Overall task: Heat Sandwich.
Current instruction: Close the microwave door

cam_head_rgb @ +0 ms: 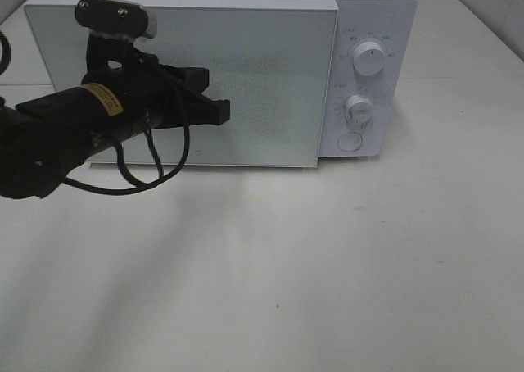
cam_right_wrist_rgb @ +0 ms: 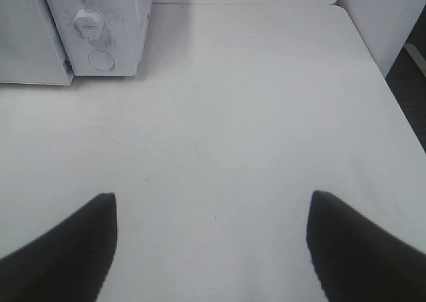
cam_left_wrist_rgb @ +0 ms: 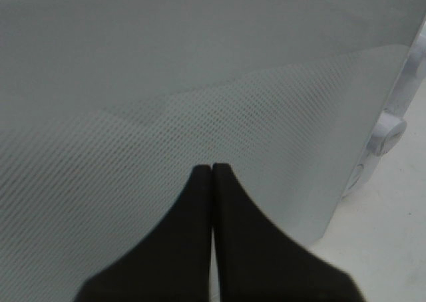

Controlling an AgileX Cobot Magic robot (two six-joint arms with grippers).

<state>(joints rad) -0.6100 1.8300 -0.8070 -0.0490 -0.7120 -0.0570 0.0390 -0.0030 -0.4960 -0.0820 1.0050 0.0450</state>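
Left arm reaches out near level. Left pincer (cam_head_rgb: 219,110) is fully closed with nothing in it, tips right up at the microwave door (cam_head_rgb: 262,77); we can't tell if they touch. Right pincer (cam_right_wrist_rgb: 213,197) is spread wide, empty, low over the surface (cam_right_wrist_rgb: 233,116), with the microwave (cam_right_wrist_rgb: 113,42) ahead of it. We can't tell where the sandwich is.

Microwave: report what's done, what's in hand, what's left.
Done: no sandwich in sight, and the door looks closed or nearly so, so it may be inside. In hand: the shut left gripper sits at the door. Left: setting the knobs; the open right gripper hangs empty over the table.
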